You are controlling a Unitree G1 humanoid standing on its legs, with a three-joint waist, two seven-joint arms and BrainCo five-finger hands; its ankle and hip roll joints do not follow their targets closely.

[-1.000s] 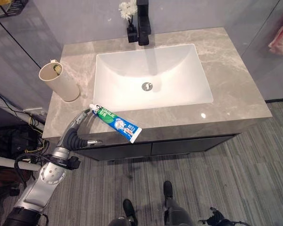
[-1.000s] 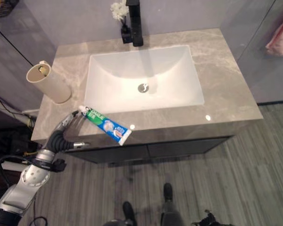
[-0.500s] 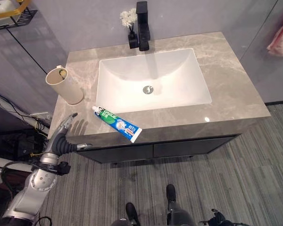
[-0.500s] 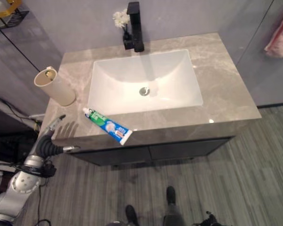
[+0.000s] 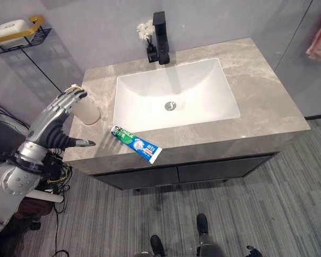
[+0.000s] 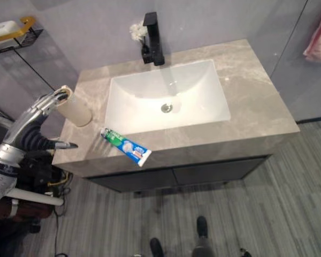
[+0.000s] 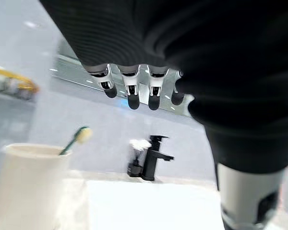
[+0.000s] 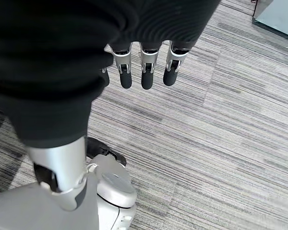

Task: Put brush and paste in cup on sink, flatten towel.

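Green-handled toothbrush [image 7: 76, 140] stands in the cream plastic cup [image 6: 76, 109]; the blue-green toothpaste tube [image 5: 136, 144] lies on the grey marble counter [image 5: 267, 96]. Left hand [image 5: 56, 120] hovers released; right hand [image 8: 143, 72] hangs slack, empty.

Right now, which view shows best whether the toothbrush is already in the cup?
The left wrist view: it looks at the cup side-on, and the toothbrush head sticks up above the rim. In both eye views the left hand partly covers the cup's mouth, so the brush is hard to see.
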